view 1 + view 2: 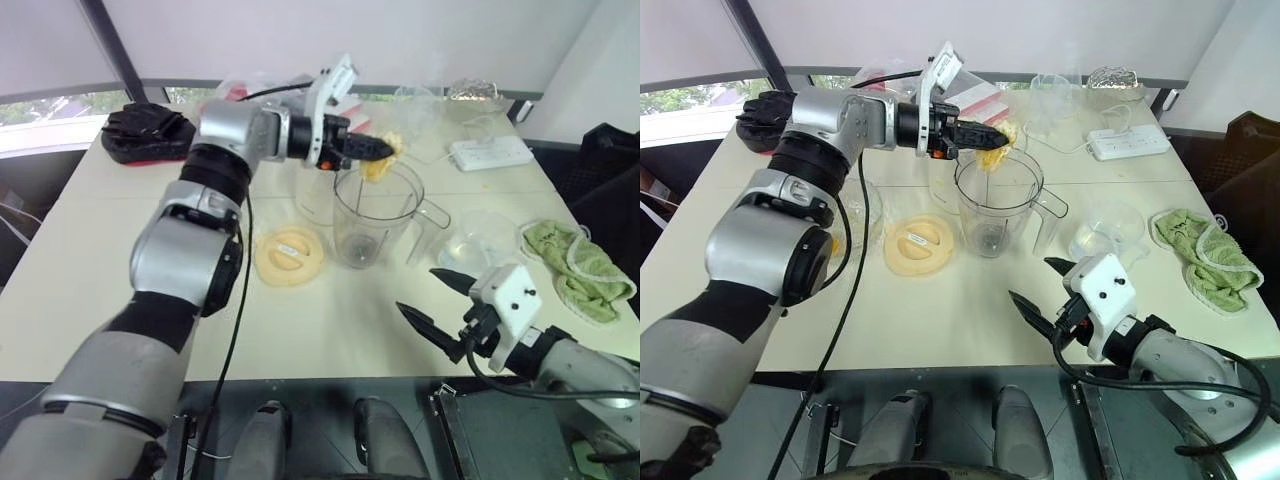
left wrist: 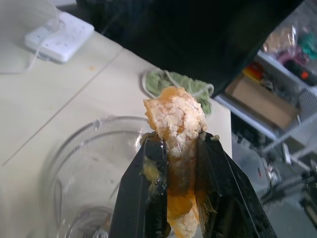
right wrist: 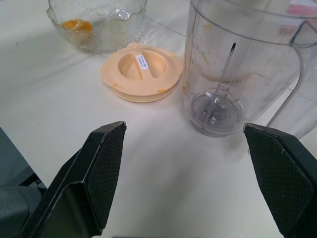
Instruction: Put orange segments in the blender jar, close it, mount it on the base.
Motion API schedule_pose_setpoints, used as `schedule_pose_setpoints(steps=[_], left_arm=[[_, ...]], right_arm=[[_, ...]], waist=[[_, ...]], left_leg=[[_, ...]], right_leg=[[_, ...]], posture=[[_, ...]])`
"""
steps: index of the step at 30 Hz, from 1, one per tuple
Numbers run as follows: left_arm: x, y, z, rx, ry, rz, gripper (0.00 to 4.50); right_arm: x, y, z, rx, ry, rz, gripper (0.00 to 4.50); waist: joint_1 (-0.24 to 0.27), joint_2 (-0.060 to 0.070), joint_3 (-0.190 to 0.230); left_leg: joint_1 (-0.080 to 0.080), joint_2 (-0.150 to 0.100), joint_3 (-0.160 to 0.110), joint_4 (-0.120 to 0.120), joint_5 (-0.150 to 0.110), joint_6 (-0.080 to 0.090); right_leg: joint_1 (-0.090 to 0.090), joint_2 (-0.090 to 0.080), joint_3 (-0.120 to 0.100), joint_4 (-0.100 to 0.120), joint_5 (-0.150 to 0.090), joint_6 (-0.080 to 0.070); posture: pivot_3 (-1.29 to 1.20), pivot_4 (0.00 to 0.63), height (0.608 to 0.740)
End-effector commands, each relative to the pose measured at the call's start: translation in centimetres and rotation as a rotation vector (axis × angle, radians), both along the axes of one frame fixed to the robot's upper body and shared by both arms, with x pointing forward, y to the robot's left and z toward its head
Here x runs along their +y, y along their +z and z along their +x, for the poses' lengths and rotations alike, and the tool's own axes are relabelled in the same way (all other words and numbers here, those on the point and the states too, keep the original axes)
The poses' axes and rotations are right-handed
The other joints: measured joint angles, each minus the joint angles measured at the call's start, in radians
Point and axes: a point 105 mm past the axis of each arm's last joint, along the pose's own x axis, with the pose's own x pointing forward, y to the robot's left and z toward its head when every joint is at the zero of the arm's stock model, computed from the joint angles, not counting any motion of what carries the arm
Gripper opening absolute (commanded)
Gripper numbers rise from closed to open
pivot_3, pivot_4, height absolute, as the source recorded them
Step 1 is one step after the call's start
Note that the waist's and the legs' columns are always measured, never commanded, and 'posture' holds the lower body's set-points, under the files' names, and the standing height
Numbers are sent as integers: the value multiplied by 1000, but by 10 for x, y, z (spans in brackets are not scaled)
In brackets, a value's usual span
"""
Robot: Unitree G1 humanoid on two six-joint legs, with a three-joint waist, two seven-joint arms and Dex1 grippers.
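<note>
Orange segment (image 2: pixel 176 119) clamped in my left gripper (image 1: pixel 388 150), poised over the open blender jar (image 1: pixel 350 225), which looks empty; lid (image 1: pixel 289 256) lies beside it, my right gripper (image 1: pixel 415 289) spread apart, closing and mounting yet to come.

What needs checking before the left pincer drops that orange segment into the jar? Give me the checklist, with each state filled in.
1. Grip: left pincer shut on the orange segment: ok.
2. Position: segment above the mouth of the blender jar: ok, though close to its far rim.
3. Jar upright and open: ok.
4. The lid off, lying flat beside the jar: ok.
5. The right pincer open and apart from the jar: ok.
</note>
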Motion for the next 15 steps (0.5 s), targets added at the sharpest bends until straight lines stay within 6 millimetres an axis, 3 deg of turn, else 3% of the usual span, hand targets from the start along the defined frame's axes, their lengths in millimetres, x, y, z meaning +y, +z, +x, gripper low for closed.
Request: schedule_pose_setpoints(steps=[1,2,8,12,15], left_arm=[[-1,1,-8,-55,-71,35,1258],[-1,0,-8,-57,-75,42,1559],[-3,-9,-3,-72,-50,46,4463],[-2,1,6,-88,23,-19,4463],[6,25,8,-98,57,-137,4463]], right_arm=[[5,8,-2,-34,22,4,3923],[5,8,-2,-34,24,5,3923],[0,7,-1,-33,12,-9,3923],[-2,5,-3,-25,-17,-12,3923],[-5,3,-8,-10,-31,-13,3923]], waist=[[1,0,0],[1,0,0],[2,0,0],[2,0,0],[-1,0,0]], left_leg=[[0,0,0,0,0,0],[0,0,0,0,0,0],[0,0,0,0,0,0],[0,0,0,0,0,0],[0,0,0,0,0,0]], right_leg=[[0,0,0,0,0,0],[0,0,0,0,0,0],[0,0,0,0,0,0],[0,0,0,0,0,0],[0,0,0,1,0,0]], posture=[[0,150,740],[0,150,740],[0,150,740],[0,150,740],[0,150,740]])
